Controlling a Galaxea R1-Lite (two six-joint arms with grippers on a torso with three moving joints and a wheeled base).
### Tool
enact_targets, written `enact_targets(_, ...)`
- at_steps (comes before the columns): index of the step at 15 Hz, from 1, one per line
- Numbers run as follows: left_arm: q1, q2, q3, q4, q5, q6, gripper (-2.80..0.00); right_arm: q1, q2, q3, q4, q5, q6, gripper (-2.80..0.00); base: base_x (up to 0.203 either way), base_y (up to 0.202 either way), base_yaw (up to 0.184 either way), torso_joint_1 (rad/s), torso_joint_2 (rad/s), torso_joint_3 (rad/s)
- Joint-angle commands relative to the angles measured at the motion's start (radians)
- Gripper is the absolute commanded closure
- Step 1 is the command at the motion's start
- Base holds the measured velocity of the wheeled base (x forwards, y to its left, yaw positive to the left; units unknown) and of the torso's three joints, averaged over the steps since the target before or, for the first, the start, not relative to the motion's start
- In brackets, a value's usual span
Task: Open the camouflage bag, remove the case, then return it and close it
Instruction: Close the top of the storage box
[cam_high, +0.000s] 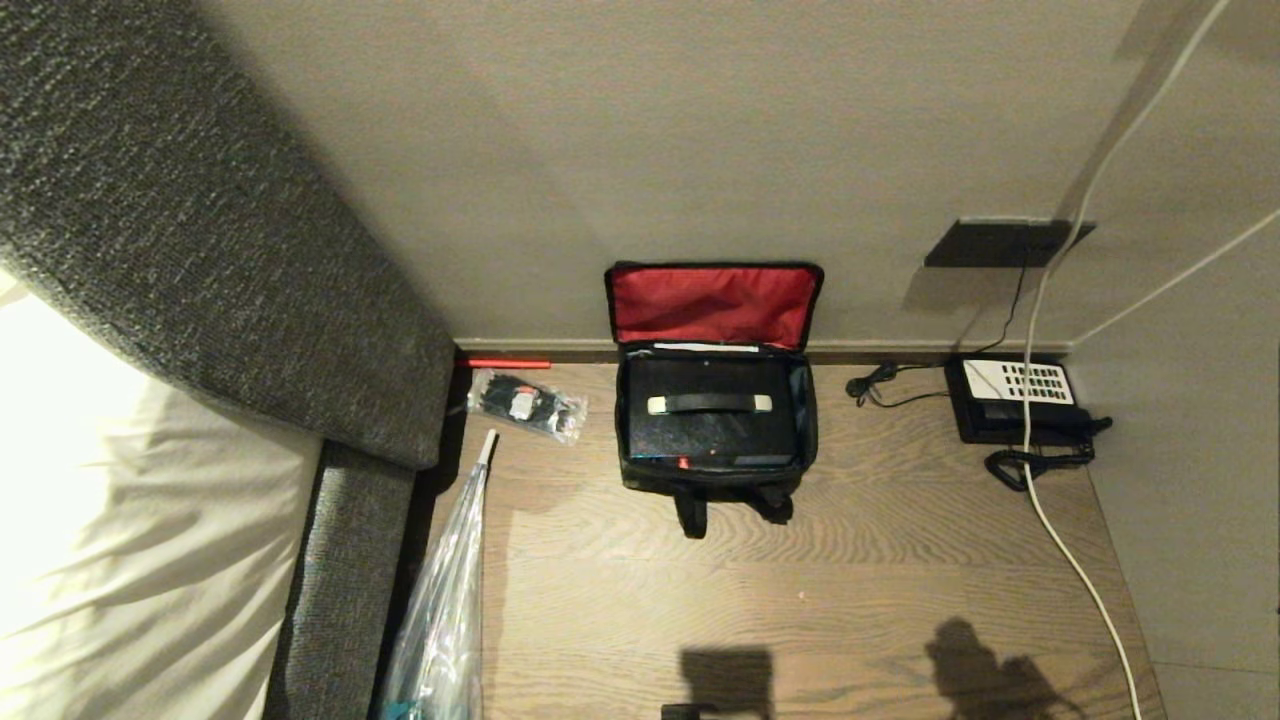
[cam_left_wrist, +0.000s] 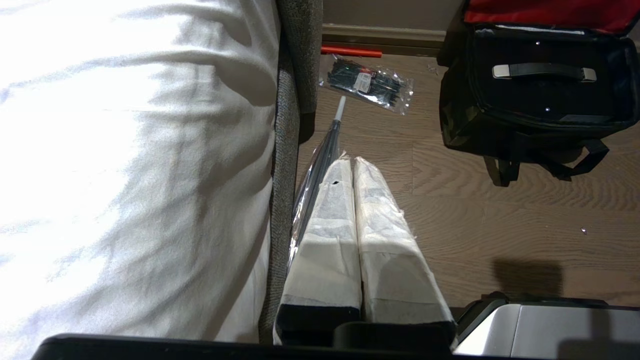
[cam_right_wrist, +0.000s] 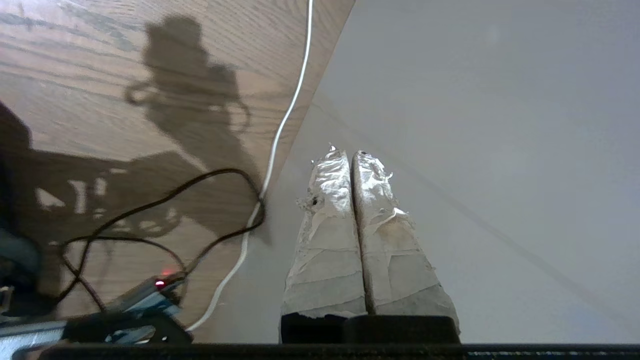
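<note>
The camouflage bag (cam_high: 700, 478) stands on the wood floor against the wall. Its lid is open and leans back, showing the red lining (cam_high: 712, 303). The black case (cam_high: 710, 435) lies inside the bag, its pale-ended carry handle (cam_high: 710, 403) facing up. The left wrist view shows the same bag (cam_left_wrist: 465, 125) and case (cam_left_wrist: 540, 95) from the side. My left gripper (cam_left_wrist: 348, 159) is shut and empty, high over the floor beside the bed and well short of the bag. My right gripper (cam_right_wrist: 348, 154) is shut and empty too, over a pale surface beside the wood floor. Neither arm shows in the head view.
A black desk telephone (cam_high: 1010, 400) sits right of the bag, with a white cable (cam_high: 1060, 540) running across the floor. A packet of cable ties (cam_high: 525, 402), a red stick (cam_high: 502, 363) and a plastic-sleeved umbrella (cam_high: 445, 600) lie left, by the grey bed frame (cam_high: 200, 230).
</note>
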Motion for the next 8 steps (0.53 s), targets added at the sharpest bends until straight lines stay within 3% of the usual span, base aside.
enact_targets(1,0.0,0.0,0.0,0.0,0.0,-0.001,0.0,-0.061,-0.118,0.013,0.016,0.039,0.002,0.0,0.0,0.0,0.0,0.0,0.0,0.0)
enact_targets(4,0.0,0.0,0.0,0.0,0.0,-0.001,0.0,-0.202,-0.289,0.037,0.026,0.227,0.033,0.0,0.0,0.0,0.0,0.0,0.0,0.0)
enact_targets(6,0.0,0.0,0.0,0.0,0.0,-0.001,0.0,-0.268,-0.376,0.047,0.056,0.351,0.152,0.0,0.0,0.0,0.0,0.0,0.0,0.0)
enact_targets(8,0.0,-0.001,0.0,0.0,0.0,-0.001,0.0,-0.306,-0.434,0.044,0.14,0.398,0.219,0.0,0.0,0.0,0.0,0.0,0.0,0.0)
